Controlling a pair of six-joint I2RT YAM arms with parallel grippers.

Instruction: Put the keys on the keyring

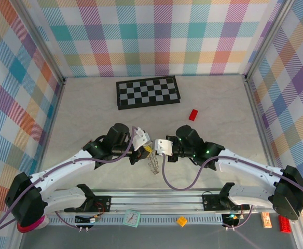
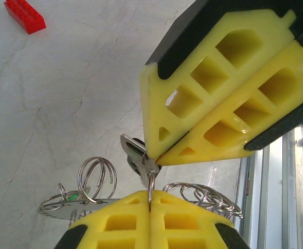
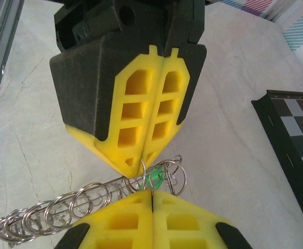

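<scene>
Both grippers are pinched shut, tip to tip at mid-table. Left gripper [image 2: 150,197] clamps one wire loop of the keyring [image 3: 63,207]. In the top view the ring hangs off it, trailing toward 6 o'clock. Right gripper [image 2: 152,154] clamps the black key [image 2: 133,153], silver blade with a dark head, right at that same loop. Green key [image 3: 154,179] sits among the loops just past the tips. Chequered board [image 1: 148,92] at 12 o'clock from the grippers, red block [image 1: 193,114] at 1.
</scene>
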